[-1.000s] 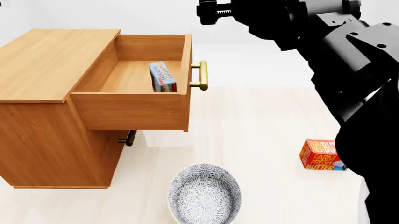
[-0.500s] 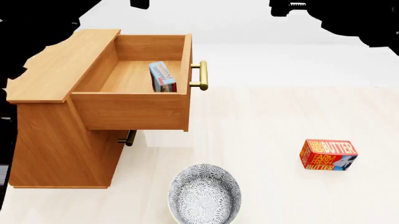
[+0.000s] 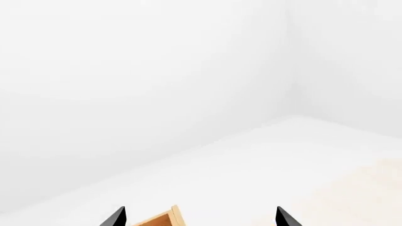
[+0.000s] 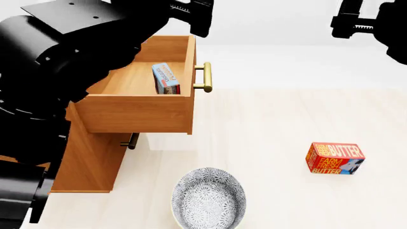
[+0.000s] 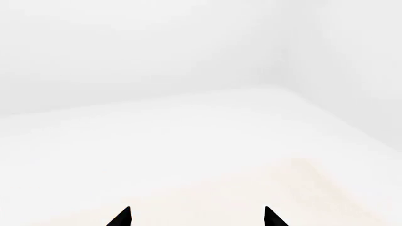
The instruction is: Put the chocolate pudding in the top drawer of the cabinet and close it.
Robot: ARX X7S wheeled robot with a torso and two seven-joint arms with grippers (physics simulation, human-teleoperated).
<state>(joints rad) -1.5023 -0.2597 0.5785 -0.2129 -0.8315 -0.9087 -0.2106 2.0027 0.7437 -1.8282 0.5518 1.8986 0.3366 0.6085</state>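
Currently chocolate pudding [image 4: 165, 79] on edge inside open top drawer [image 4: 137, 112]; left claw [image 3: 196, 217] and right claw [image 5: 196, 217] both wide, empty.

Top drawer [image 4: 137, 98] pulled out of cabinet [image 4: 95, 157], below and just left of left gripper [image 4: 190, 16]; chocolate pudding [image 4: 165, 78] on edge inside it; bowl [image 4: 208, 199], butter box [image 4: 335, 158] on floor below right gripper [image 4: 350, 21]
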